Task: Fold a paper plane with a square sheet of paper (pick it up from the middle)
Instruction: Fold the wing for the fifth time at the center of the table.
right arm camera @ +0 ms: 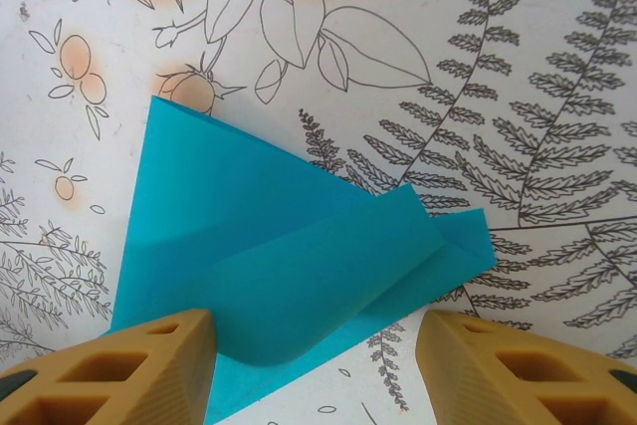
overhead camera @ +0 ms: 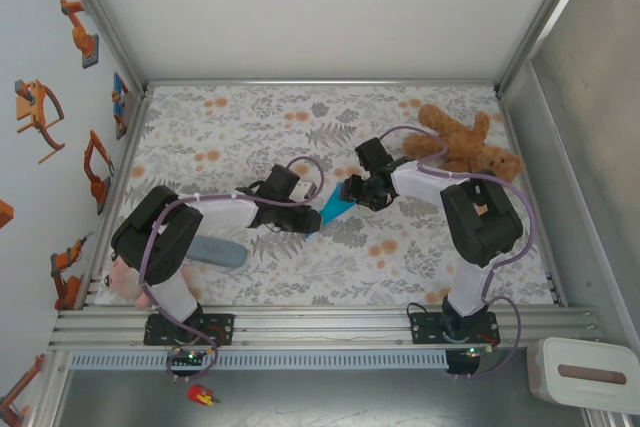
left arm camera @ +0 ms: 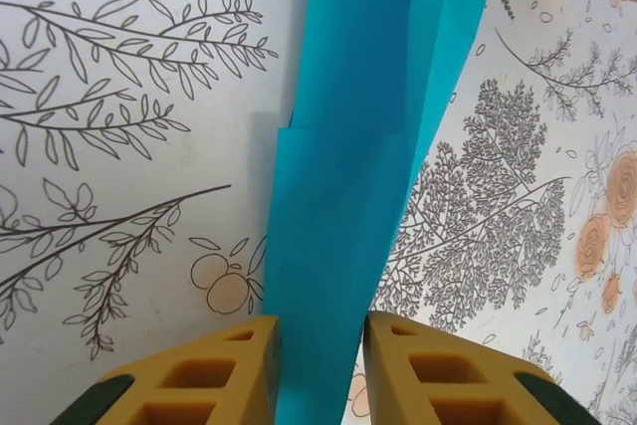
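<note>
Top external view: one folded sheet of paper (overhead camera: 337, 209) lies at the middle of the bench (overhead camera: 240, 117), with two arms meeting over it, the left arm (overhead camera: 200, 212) and the right arm (overhead camera: 470, 209). One teddy (overhead camera: 465, 142), one grey-blue case (overhead camera: 215, 252) and one pink soft thing (overhead camera: 125, 282) share the bench.

Walls close the left, back and right edges, and a rail (overhead camera: 320, 322) runs along the near edge. The back and the near centre lie bare.

The teddy sits at the far right, just beyond the right arm. The case lies just beside the left arm, partly under it, and the pink thing is at the left corner.

In the left wrist view the left jaws stand a little apart astride a narrow stretch of paper; whether they touch it I cannot tell. The right jaws are spread wide over the paper, where one flap curls up.
</note>
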You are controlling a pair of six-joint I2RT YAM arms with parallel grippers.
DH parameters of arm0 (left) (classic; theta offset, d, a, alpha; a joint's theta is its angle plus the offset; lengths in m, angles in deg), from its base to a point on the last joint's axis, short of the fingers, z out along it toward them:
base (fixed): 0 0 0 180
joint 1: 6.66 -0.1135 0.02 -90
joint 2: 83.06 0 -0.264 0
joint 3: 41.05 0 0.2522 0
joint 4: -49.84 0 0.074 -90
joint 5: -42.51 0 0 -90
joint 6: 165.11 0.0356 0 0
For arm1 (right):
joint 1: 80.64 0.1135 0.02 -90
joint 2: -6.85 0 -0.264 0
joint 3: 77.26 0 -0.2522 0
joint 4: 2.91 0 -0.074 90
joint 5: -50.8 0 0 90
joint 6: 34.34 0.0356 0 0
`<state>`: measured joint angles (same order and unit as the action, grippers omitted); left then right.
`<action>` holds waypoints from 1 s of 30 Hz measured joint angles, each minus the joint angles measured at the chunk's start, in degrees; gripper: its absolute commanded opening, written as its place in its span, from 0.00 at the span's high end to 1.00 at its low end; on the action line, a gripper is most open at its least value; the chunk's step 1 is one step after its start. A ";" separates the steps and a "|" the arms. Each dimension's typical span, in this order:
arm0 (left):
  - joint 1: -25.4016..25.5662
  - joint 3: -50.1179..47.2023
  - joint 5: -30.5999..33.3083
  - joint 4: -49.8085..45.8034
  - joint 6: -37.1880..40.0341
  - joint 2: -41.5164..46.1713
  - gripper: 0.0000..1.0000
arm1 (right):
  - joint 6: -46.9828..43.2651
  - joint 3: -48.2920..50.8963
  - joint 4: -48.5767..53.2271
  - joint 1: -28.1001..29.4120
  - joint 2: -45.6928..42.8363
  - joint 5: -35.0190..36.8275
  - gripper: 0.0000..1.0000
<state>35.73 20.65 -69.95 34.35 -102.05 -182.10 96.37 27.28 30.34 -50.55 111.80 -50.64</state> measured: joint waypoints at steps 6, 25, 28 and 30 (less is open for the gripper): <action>-0.04 0.46 -0.07 0.07 -0.63 -0.92 0.78 | 0.00 -0.22 0.31 0.00 0.15 0.13 0.44; -0.04 1.86 0.94 -1.36 -0.87 -1.77 0.81 | 0.42 -0.48 0.79 0.00 0.50 0.59 0.46; -0.04 2.01 1.16 -1.70 -0.87 -1.79 0.82 | 0.63 -0.48 0.81 0.00 0.37 0.57 0.46; -0.04 2.29 1.33 -2.03 -0.87 -1.99 0.82 | 0.83 -0.48 0.79 0.00 0.15 0.50 0.46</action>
<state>35.69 22.95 -68.62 32.31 -102.92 -184.09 97.20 26.80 31.12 -50.55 111.95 -50.14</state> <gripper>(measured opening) 0.186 0.539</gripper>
